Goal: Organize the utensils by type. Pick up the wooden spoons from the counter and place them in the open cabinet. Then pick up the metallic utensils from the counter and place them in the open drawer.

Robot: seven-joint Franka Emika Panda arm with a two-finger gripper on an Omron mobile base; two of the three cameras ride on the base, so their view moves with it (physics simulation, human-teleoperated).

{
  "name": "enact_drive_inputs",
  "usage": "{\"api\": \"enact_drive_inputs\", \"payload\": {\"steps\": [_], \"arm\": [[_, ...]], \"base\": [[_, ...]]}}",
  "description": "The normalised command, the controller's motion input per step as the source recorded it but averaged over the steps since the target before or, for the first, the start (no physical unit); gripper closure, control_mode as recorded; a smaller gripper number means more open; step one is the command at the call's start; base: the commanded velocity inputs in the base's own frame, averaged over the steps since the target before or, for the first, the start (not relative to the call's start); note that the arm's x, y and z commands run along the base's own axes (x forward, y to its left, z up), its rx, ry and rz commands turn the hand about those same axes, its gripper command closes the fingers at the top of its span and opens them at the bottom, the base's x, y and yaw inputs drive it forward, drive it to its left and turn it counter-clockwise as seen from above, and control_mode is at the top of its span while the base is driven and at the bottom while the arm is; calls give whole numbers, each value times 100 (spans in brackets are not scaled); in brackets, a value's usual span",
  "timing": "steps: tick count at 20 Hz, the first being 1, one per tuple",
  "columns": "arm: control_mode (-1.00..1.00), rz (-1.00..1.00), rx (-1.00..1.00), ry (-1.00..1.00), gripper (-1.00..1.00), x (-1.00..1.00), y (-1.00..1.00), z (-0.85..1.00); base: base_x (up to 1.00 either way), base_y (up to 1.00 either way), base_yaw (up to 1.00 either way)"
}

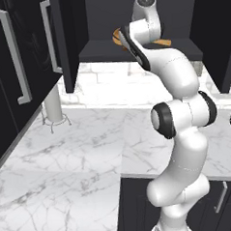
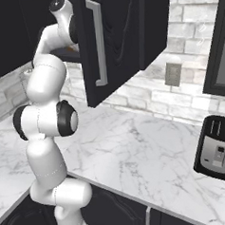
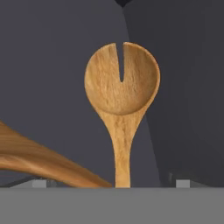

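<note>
The arm reaches up and away from the base into the open cabinet (image 1: 133, 51), whose dark shelf sits above the marble counter (image 1: 81, 153). In the left base view the hand is over that shelf, and bits of tan-orange wood show on either side of the wrist, lying on the shelf.

The hand view looks straight along the claw. Ahead of it lies a wooden spoon with a slotted round bowl (image 3: 121, 87). Its bowl points to the far end of the cabinet and its handle runs back toward the claw, ending at the bottom of that view between where the fingers would be. So its long axis is in line with the claw's reach, not across it. A second wooden spoon (image 3: 39, 162) shows only as a curved handle crossing the lower left of that view; it lies just beside the first, and whether the two touch cannot be told.

The fingertips are not clearly seen in the hand view, but the claw is judged to stand fully open with nothing in it. The slotted spoon appears to rest on the shelf, free of the fingers.

Both wooden spoons look to be in the cabinet, so that half of the task seems done. The next move probably calls for drawing the hand straight back along the spoon's axis, clear of the cabinet door (image 2: 114, 43), before going after the metallic utensils. Those, and the open drawer, cannot be placed from these views.
</note>
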Motion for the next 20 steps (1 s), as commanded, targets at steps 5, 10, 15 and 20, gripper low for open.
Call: {"api": "enact_drive_inputs", "payload": {"steps": [5,10,15,20], "arm": [[-100,-1,19,2,-100,-7,0,-38],[-100,-3,15,0,-100,-6,0,-25],[-100,-3,9,-5,-100,-3,0,-16],[-100,0,7,-18,-100,-22,6,4]], "base": [[0,0,0],[0,0,0],[0,0,0],[0,0,0]]}}
